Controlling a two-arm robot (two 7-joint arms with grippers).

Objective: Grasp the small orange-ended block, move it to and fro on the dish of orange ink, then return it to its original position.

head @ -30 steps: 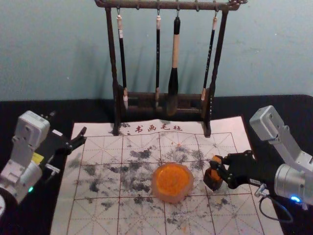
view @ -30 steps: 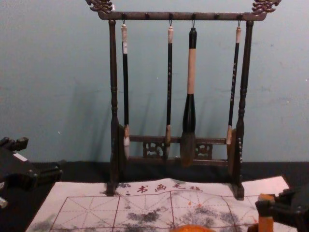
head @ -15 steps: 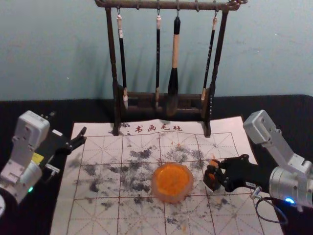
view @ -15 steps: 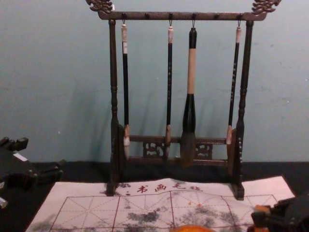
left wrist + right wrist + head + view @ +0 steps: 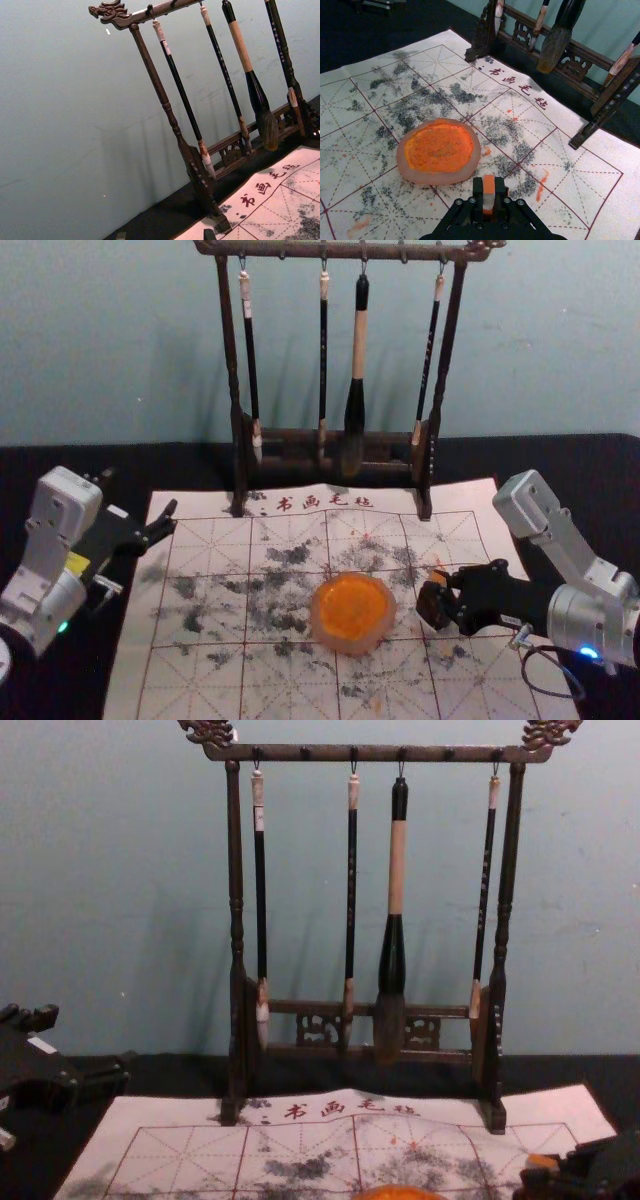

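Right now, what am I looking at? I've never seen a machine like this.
This is a two-armed robot. One camera looks down from its head, one looks forward from its chest, and one rides on each wrist. On the table lies a patterned mat, bearing a dish of orange ink. At the back, four brushes hang from a rack. The right gripper, beside the dish, holds a block with an orange end. The left gripper waits open, empty, by the mat's far left corner.
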